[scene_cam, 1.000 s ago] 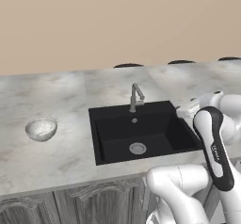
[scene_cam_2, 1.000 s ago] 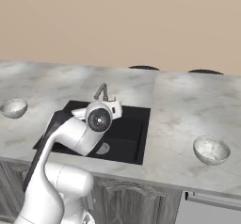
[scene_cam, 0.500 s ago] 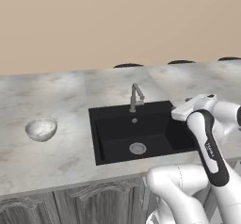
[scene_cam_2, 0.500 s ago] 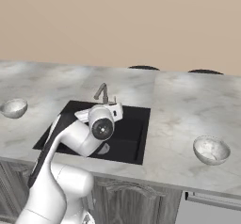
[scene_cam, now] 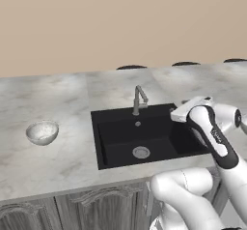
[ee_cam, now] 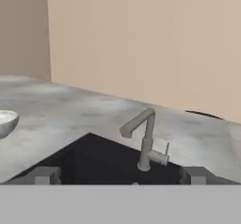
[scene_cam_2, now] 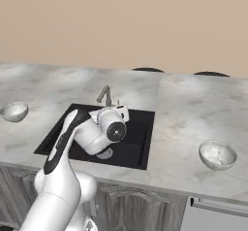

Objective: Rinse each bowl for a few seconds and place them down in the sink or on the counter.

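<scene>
Facing the faucet (ee_cam: 145, 140) across the sink (scene_cam: 144, 137), we held our gripper (ee_cam: 120, 176) with its fingers spread wide and nothing between them. One bowl (scene_cam: 42, 132) sat on the counter (scene_cam: 58, 161) toward its left end, well apart from the basin; in the hand view it lay off to the left of the fingers (ee_cam: 44, 175). The other bowl (scene_cam_2: 217, 154) sat near the counter's front edge, right of the sink. We judged neither bowl rinsed yet, and the left one the likelier first target.

The robot arm (scene_cam: 212, 137) is white, smooth and round like fat tubes. Black bands wrap its joints. One black band has small white letters. A round dark cap (scene_cam_2: 116, 132) sits on one joint.
</scene>
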Controlling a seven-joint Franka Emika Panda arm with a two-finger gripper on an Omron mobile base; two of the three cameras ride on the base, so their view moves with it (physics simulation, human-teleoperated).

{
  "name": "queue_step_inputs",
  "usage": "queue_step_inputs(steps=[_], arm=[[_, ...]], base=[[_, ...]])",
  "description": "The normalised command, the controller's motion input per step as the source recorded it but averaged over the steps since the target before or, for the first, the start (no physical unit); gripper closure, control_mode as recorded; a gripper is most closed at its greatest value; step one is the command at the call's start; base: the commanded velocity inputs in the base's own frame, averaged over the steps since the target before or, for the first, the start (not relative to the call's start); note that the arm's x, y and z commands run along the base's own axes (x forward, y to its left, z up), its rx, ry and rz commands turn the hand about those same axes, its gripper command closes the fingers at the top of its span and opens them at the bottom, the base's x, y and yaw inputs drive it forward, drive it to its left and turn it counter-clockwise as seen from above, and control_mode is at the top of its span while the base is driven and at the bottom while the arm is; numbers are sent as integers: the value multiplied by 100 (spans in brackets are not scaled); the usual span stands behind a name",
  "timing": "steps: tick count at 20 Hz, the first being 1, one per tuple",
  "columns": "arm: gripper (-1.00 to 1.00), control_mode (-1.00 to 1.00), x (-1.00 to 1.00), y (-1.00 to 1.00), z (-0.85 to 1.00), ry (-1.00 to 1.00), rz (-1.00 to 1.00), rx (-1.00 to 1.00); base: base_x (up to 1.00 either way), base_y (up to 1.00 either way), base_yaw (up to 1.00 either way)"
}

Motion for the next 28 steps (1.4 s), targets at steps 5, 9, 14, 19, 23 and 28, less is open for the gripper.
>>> queue_step_inputs(steps=[5, 9, 14, 19, 23, 28], arm=[[-100, -100, 37, -6, -20, -5, 13, 2], [-100, -100, 24, 3, -10, -12, 5, 0], [-100, -100, 23, 15, -2, -8, 0, 0], [-100, -100, 22, 18, -5, -1, 0, 0], [-100, -100, 26, 3, -1, 2, 0, 0], [-100, -100, 27, -1, 0, 6, 0, 3]], base=[[0, 0, 0], [0, 0, 0], [0, 0, 0], [0, 0, 0], [0, 0, 0], [0, 0, 0]])
